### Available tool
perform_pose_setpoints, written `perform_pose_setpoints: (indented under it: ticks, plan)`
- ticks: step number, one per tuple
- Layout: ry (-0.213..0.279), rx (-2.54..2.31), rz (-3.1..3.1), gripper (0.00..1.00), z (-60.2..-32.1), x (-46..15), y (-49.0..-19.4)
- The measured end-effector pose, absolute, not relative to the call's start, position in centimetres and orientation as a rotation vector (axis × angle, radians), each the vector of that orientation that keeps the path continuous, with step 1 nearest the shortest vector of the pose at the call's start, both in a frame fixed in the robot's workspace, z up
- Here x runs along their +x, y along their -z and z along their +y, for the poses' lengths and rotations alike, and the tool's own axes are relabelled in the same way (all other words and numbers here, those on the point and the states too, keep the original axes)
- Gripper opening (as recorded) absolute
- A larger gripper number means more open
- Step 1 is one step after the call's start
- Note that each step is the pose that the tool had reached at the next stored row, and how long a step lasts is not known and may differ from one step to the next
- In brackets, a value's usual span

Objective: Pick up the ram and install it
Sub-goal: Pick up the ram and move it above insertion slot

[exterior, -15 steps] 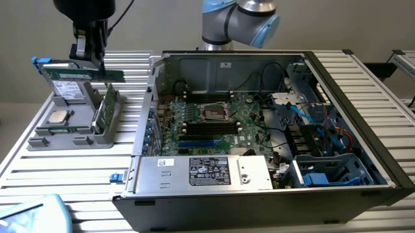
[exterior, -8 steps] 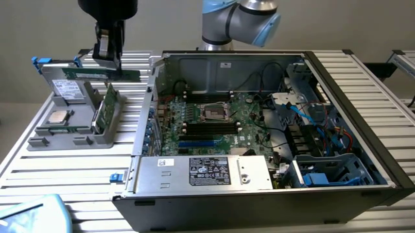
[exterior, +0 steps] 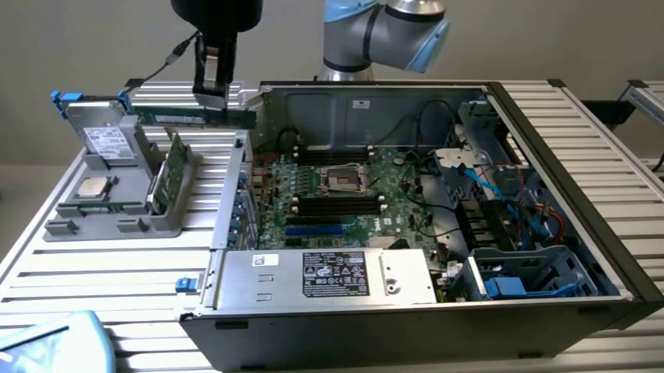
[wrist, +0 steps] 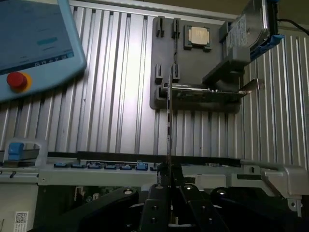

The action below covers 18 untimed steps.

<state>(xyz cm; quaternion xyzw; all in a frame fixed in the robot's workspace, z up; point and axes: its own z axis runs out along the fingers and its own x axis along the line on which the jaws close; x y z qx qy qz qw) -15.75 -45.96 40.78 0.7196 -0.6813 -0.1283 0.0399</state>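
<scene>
gripper [exterior: 213, 99] is clamped shut on the ram [exterior: 166, 116], holding it in the air just outside the open case [exterior: 311, 109], but it's a skinny pinch, so the stick could tilt and clip that wall or miss the slots [exterior: 337, 203]

Two rams [exterior: 166, 116], one green card [exterior: 171, 175], one processor [exterior: 95, 186], one drive [exterior: 104, 138]

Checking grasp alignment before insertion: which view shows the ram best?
Exterior view: the ram is seen side-on, nearly full length, held by the gripper. The wrist view shows it edge-on, a thin strip running out from the shut jaws.
</scene>
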Motion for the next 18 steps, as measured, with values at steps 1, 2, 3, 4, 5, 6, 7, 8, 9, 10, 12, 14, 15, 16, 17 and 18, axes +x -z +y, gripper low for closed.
perform_pose_setpoints:
  ticks: [1,2,3,4,5,6,7,8,9,10,12,14,15,16,17,18]
  plan:
    - [0.394,2.205,-2.088,0.13,-46.0,-15.3,-40.8]
    - [0.395,2.205,-2.088,0.13,-46.0,-14.9,-40.8]
    - [0.396,2.206,-2.088,0.13,-46.0,-14.4,-40.8]
    - [0.396,2.206,-2.088,0.13,-46.0,-13.9,-40.8]
    - [0.397,2.207,-2.089,0.13,-46.0,-13.5,-40.8]
    - [0.398,2.207,-2.089,0.13,-46.0,-13.0,-40.8]
    - [0.398,2.207,-2.089,0.13,-46.0,-12.6,-40.8]
    - [0.399,2.208,-2.089,0.13,-46.0,-12.1,-40.8]
    - [0.400,2.208,-2.089,0.13,-46.0,-11.7,-40.8]
    - [0.400,2.208,-2.089,0.13,-46.0,-11.2,-40.8]
    - [0.402,2.209,-2.090,0.13,-46.0,-10.3,-40.8]
    - [0.403,2.210,-2.090,0.13,-46.0,-9.4,-40.8]
    - [0.404,2.210,-2.090,0.13,-46.0,-8.9,-40.8]
    - [0.404,2.210,-2.090,0.13,-46.0,-8.5,-40.8]
    - [0.405,2.210,-2.090,0.13,-46.0,-8.1,-40.8]
    - [0.406,2.211,-2.090,0.13,-46.0,-7.6,-40.8]
